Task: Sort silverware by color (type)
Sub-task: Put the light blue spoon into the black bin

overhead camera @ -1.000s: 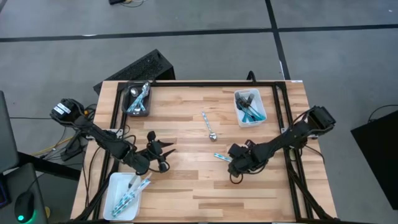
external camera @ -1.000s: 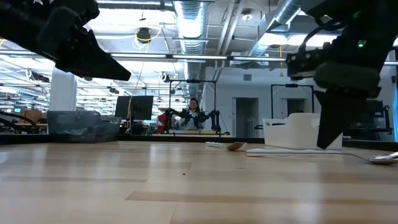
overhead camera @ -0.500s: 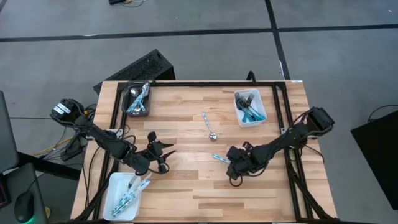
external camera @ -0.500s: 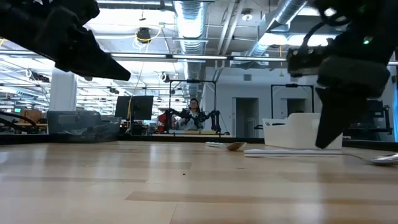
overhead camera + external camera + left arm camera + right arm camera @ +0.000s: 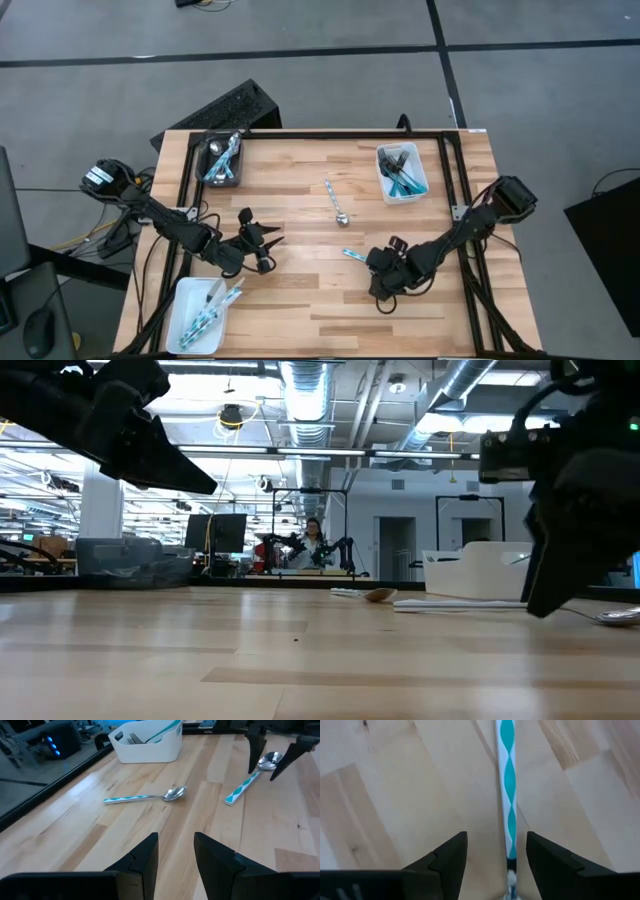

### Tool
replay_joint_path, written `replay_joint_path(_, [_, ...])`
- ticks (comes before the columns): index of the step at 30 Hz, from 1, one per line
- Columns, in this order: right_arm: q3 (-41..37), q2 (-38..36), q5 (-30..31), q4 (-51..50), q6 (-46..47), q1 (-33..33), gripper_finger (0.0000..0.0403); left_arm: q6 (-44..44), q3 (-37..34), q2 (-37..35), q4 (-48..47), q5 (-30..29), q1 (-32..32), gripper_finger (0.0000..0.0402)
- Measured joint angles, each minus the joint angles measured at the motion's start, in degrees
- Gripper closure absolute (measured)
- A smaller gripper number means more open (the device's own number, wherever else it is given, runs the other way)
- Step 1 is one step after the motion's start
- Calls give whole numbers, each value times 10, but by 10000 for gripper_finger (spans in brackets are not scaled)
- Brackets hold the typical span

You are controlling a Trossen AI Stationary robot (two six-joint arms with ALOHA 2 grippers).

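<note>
The right gripper [image 5: 490,855] stands wide, straddling the teal-handled spoon [image 5: 508,785], whose long axis runs straight ahead between the fingers

Two loose spoons [image 5: 145,797], three containers [image 5: 402,172]

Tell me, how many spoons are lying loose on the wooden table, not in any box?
2. One spoon lies near the table's middle. The other spoon lies between the right gripper's open fingers. More silverware sits in the three containers; those aren't counted.
</note>
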Motion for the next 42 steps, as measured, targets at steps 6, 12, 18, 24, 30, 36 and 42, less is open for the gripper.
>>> replay_joint_path(6, [3, 24, 8, 1, -5, -13, 199, 18, 0, 0, 0, -6, 0, 288])
replay_joint_path(12, [1, 18, -18, 43, -103, -35, 258, 6, 1, 0, -11, -53, 3, 288])
replay_joint_path(18, [14, 18, -18, 82, -151, -42, 380, -66, 1, 0, -12, -4, 18, 288])
replay_joint_path(24, [35, 18, 36, 82, -187, -43, 381, -14, 1, 0, 68, -1, 39, 287])
replay_joint_path(30, [96, 17, 141, 83, -237, -58, 386, 54, 1, 0, 130, 46, 72, 281])
replay_joint_path(36, [115, 17, 36, 42, -211, -71, 310, 43, 1, 0, 121, 91, 75, 278])
replay_joint_path(42, [79, 18, -23, 31, -153, -71, 215, 62, 1, 0, 115, 86, 79, 278])
